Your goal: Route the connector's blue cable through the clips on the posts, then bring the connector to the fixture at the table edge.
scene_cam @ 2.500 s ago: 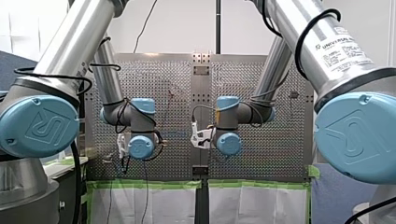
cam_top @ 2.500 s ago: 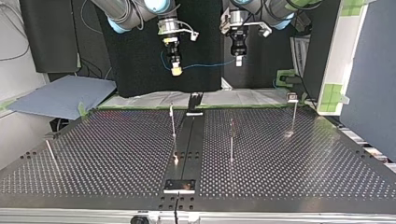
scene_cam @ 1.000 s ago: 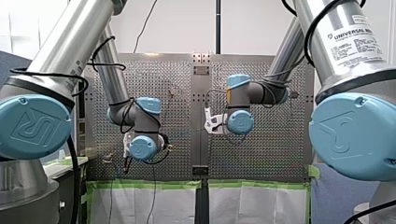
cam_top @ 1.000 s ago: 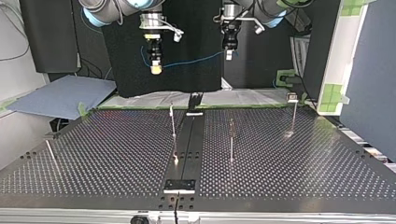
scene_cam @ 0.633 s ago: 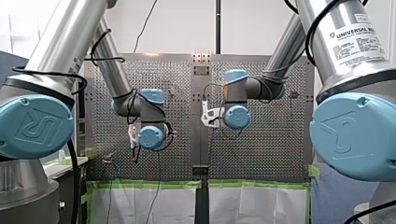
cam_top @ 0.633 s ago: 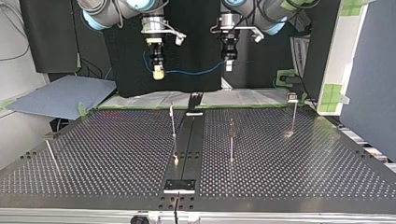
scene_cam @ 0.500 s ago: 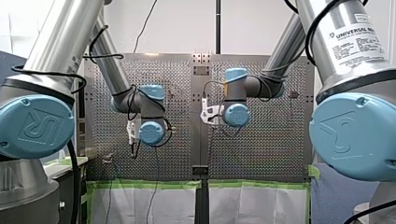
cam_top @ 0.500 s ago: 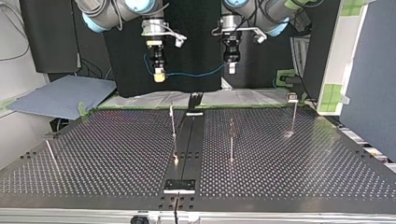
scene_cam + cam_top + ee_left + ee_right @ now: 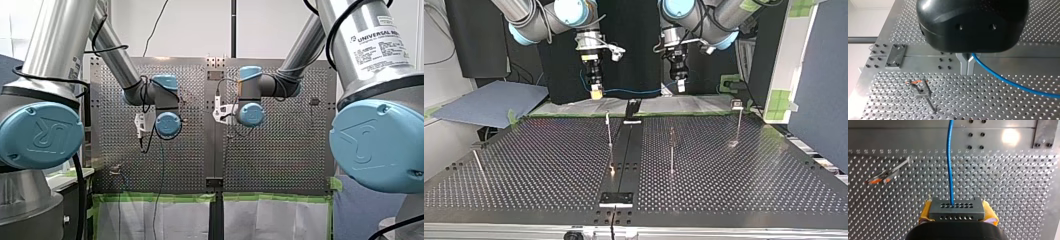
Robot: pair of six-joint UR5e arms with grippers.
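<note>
In the right wrist view my right gripper (image 9: 957,213) is shut on the grey connector (image 9: 957,208), yellow pads on both its sides. The blue cable (image 9: 949,162) leaves the connector's face and runs ahead over the table. My left gripper (image 9: 967,65) has its metal fingers shut on the blue cable (image 9: 1008,81), which trails off to one side. In the top view my right gripper (image 9: 596,91) and my left gripper (image 9: 680,86) hang above the table's far edge, the cable (image 9: 634,92) sagging between them. Thin posts (image 9: 609,129) (image 9: 672,150) (image 9: 738,122) stand below.
A dark centre strip runs across the perforated table (image 9: 549,165), with a black fixture (image 9: 632,108) at its far end and a plate (image 9: 616,199) at the near edge. Another post (image 9: 478,164) stands at the top view's left. A clip with orange marks (image 9: 920,88) lies under my left gripper.
Both grippers have come lower and closer to the table's far edge in the top view, still holding connector and cable. The cable between them hangs lower.
</note>
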